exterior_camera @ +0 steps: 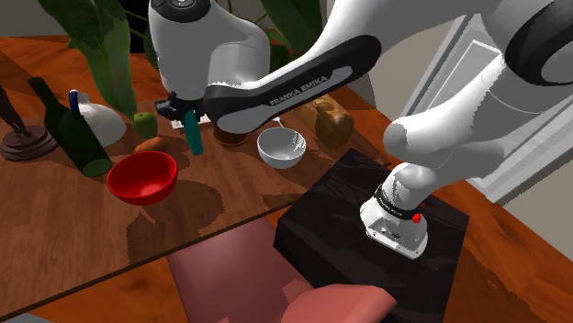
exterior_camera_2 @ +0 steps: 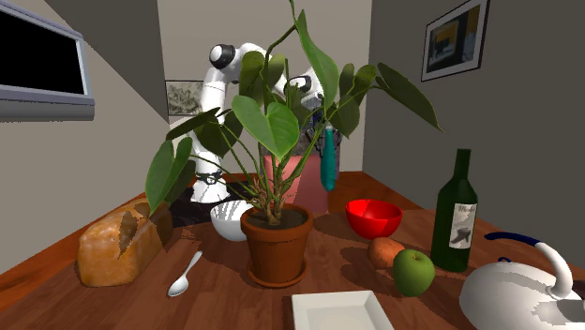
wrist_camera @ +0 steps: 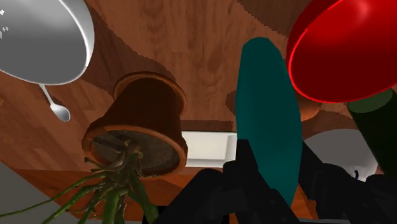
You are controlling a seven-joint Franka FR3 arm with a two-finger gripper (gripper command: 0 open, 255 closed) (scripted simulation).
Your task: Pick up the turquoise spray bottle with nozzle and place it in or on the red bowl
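Note:
A turquoise spray bottle [exterior_camera: 193, 134] hangs above the wooden table, clasped by my black gripper [exterior_camera: 186, 115], which is shut on its upper end. The wrist view has the bottle [wrist_camera: 267, 121] running out between the fingers [wrist_camera: 245, 167], its far end beside the red bowl [wrist_camera: 343, 54]. The red bowl [exterior_camera: 142, 177] sits on the table toward the shoulder view's left and a little nearer the front edge than the bottle. From the second exterior view the bottle [exterior_camera_2: 327, 161] hangs upright, lifted above the table and left of the bowl [exterior_camera_2: 373, 217].
A white bowl [exterior_camera: 282, 147], a loaf of bread [exterior_camera: 331, 119], a potted plant [exterior_camera_2: 275, 239], a dark green wine bottle [exterior_camera: 73, 128], a green apple [exterior_camera: 145, 124], a white teapot [exterior_camera: 99, 121], a spoon [exterior_camera_2: 184, 276] and a white plate [exterior_camera_2: 340, 310] crowd the table [exterior_camera: 230, 197].

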